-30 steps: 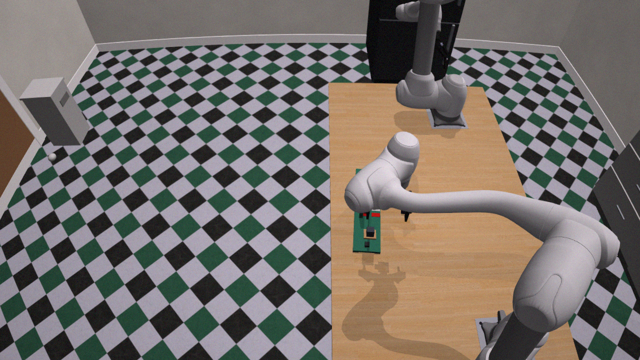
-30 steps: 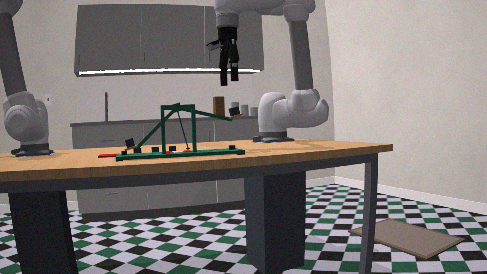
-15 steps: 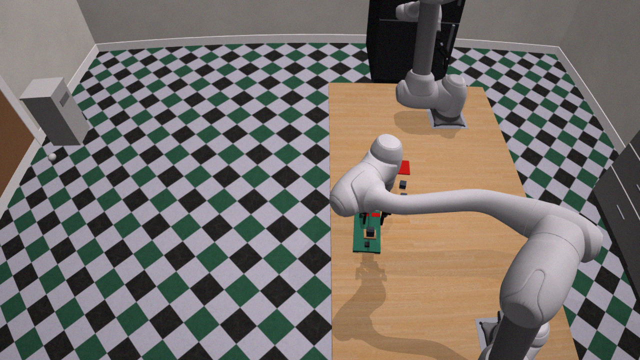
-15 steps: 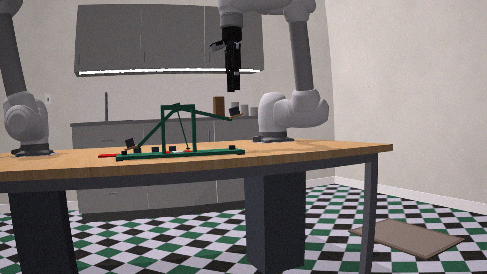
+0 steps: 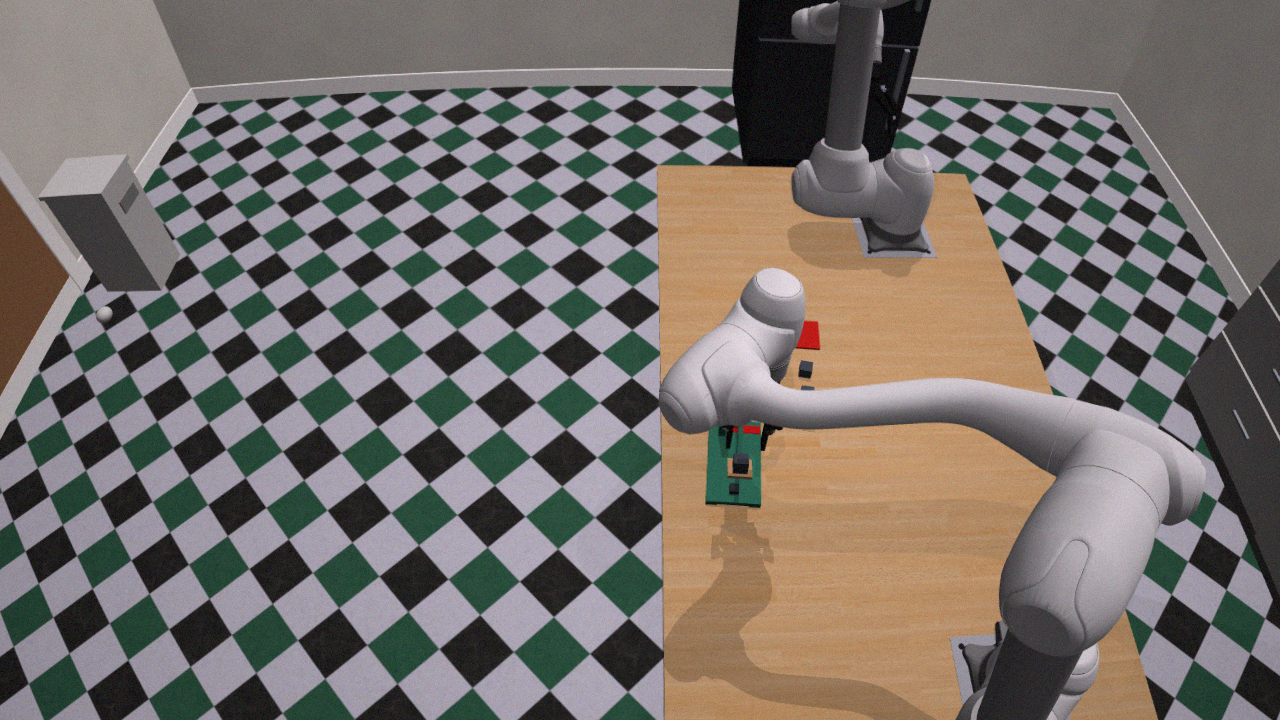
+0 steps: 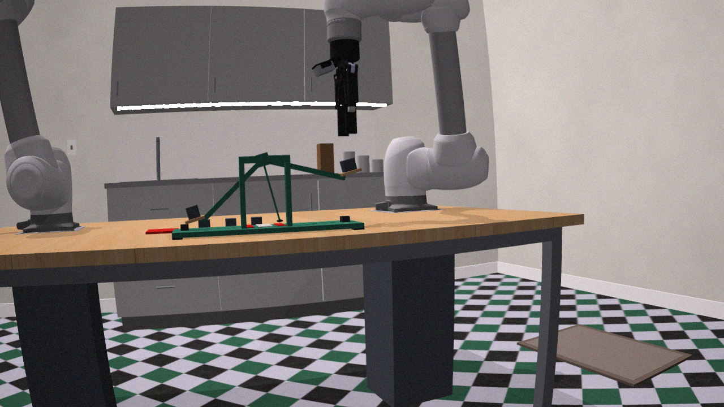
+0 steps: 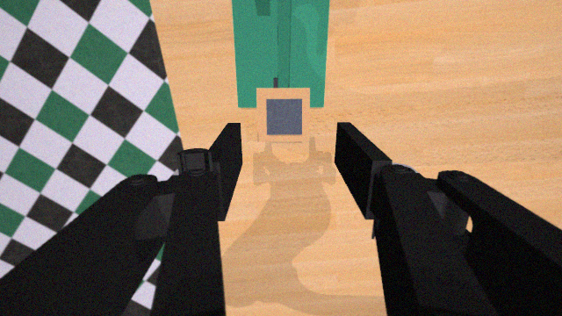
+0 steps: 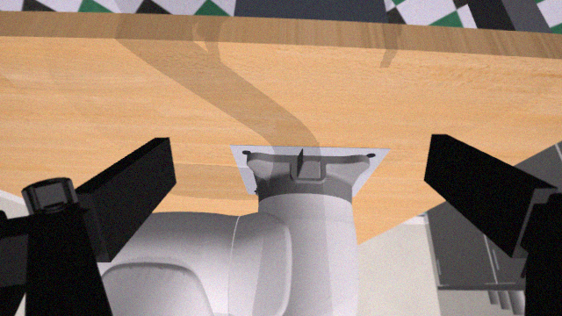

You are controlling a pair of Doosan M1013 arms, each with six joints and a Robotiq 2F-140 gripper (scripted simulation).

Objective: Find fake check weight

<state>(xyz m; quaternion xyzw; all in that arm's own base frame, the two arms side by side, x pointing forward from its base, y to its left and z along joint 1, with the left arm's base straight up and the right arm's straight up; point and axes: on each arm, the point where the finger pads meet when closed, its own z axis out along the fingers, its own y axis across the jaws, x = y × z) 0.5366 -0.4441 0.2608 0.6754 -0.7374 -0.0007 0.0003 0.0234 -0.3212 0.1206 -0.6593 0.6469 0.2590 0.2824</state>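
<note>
The left gripper [image 5: 748, 438] [image 6: 347, 134] [image 7: 288, 143], the nearer, is part-closed and holds nothing. The dark square check weight [image 5: 741, 462] [image 6: 348, 165] [image 7: 284, 117] sits tilted on the raised tan pan of the green rocker balance [image 5: 716, 488] [image 6: 313, 226] [image 7: 250, 66], below the fingertips. In the left wrist view it lies between the finger lines, with no evident long axis; a straight descent appears required. The pointer [image 6: 271, 192] hangs by a red field, suggesting this weight is the fake. The flat red dish [image 5: 809, 334] [image 6: 159, 231] lies past the opposite end. The right gripper [image 8: 299, 159] stands wide, empty.
</note>
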